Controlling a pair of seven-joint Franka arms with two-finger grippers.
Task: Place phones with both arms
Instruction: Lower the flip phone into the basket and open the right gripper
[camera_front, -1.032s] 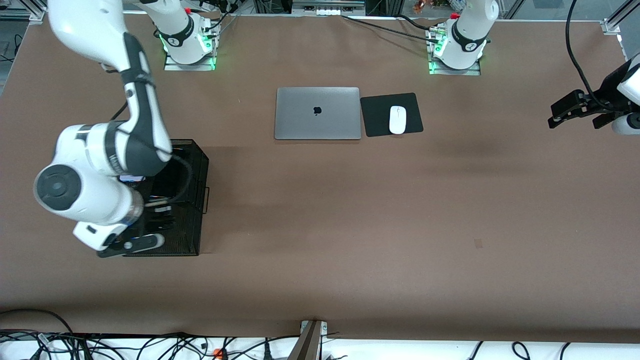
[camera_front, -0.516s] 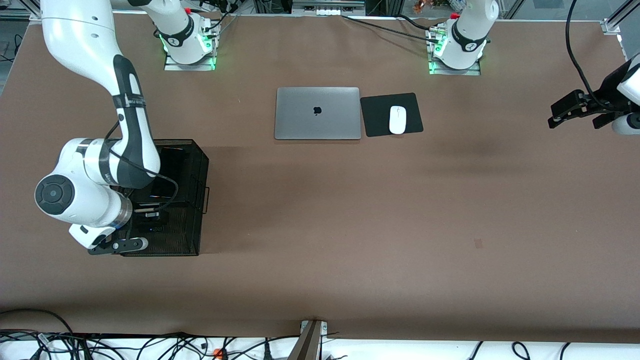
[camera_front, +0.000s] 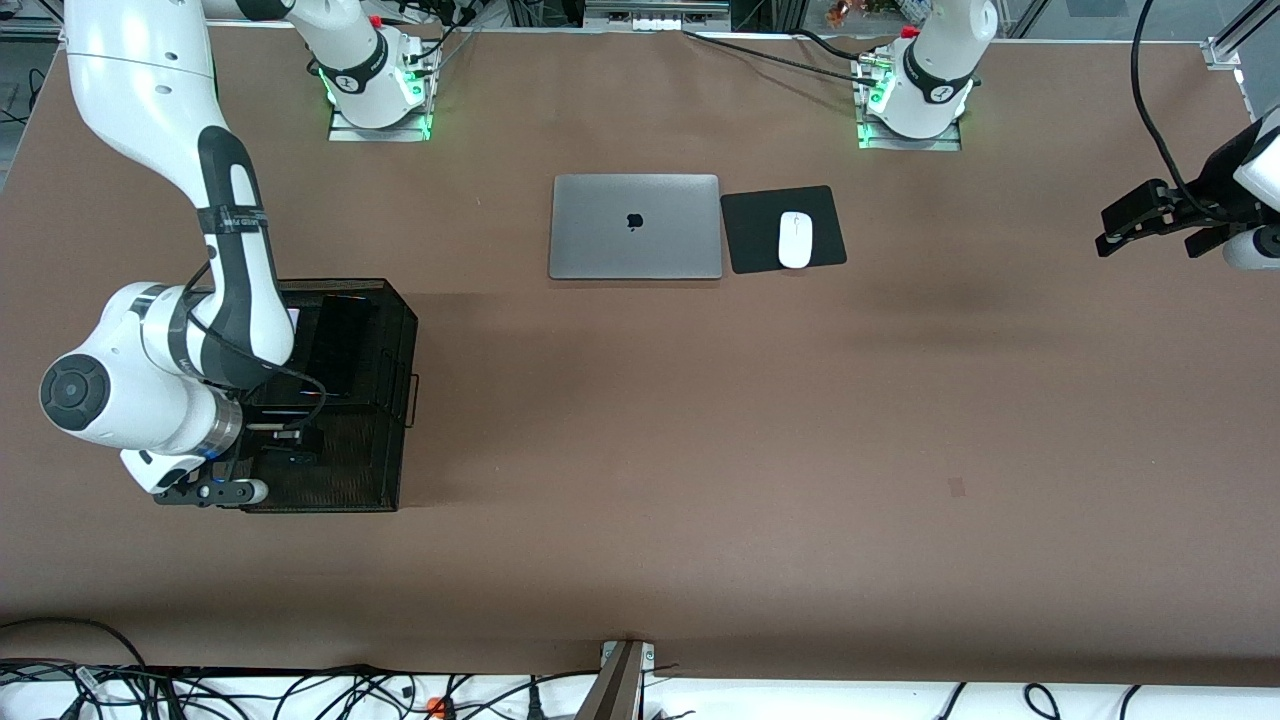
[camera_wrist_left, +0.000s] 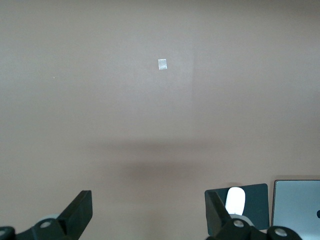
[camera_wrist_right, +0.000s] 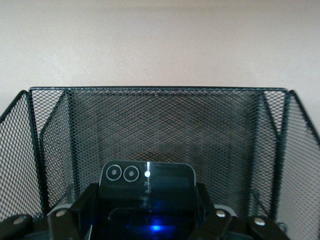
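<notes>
My right gripper (camera_front: 290, 443) is down inside a black mesh basket (camera_front: 398, 330) at the right arm's end of the table. In the right wrist view its fingers (camera_wrist_right: 86, 200) are shut on the small squarish black phone (camera_wrist_right: 147, 181), which has two round lenses and stands between them. The long black slab phone (camera_front: 342, 345) lies in the basket's part farther from the front camera. A pale corner (camera_front: 293, 317) shows beside the right forearm; the rest of it is hidden. My left gripper (camera_front: 1112, 240) waits open and empty (camera_wrist_left: 149, 215) over bare table at the left arm's end.
A shut silver laptop (camera_front: 635, 227) lies between the two bases, with a white mouse (camera_front: 795, 240) on a black pad (camera_front: 750, 235) beside it. The basket's mesh walls (camera_wrist_right: 160, 120) rise close round my right gripper. Brown table (camera_front: 700, 420) stretches between the basket and the left arm.
The right arm's wrist has swung toward its end of the table and the right gripper has sunk lower in the basket. The left arm has not moved.
</notes>
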